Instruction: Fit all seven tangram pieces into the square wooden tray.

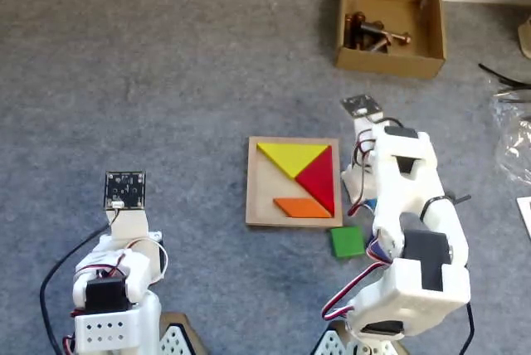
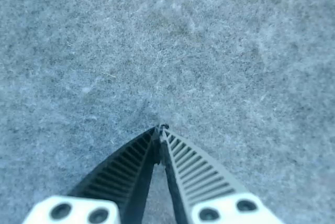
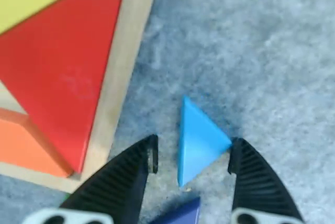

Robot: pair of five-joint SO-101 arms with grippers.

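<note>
The square wooden tray [image 1: 253,181] lies mid-table and holds a yellow triangle [image 1: 292,157], a red triangle [image 1: 319,179] and an orange parallelogram [image 1: 302,206]. A green square [image 1: 348,241] rests on the carpet by the tray's near right corner. My right gripper [image 3: 192,156] hangs open just right of the tray, its fingers on either side of a light blue triangle [image 3: 198,140] that lies on the carpet. A dark blue piece [image 3: 180,213] peeks out beneath it. The tray's rim [image 3: 121,72] runs beside the red triangle [image 3: 57,72]. My left gripper [image 2: 159,130] is shut over bare carpet at the near left.
A cardboard box [image 1: 390,23] with metal parts stands at the far right. Clear plastic wrapping [image 1: 514,143] and cables lie at the right edge. Grey carpet [image 1: 149,81] covers the table left of the tray.
</note>
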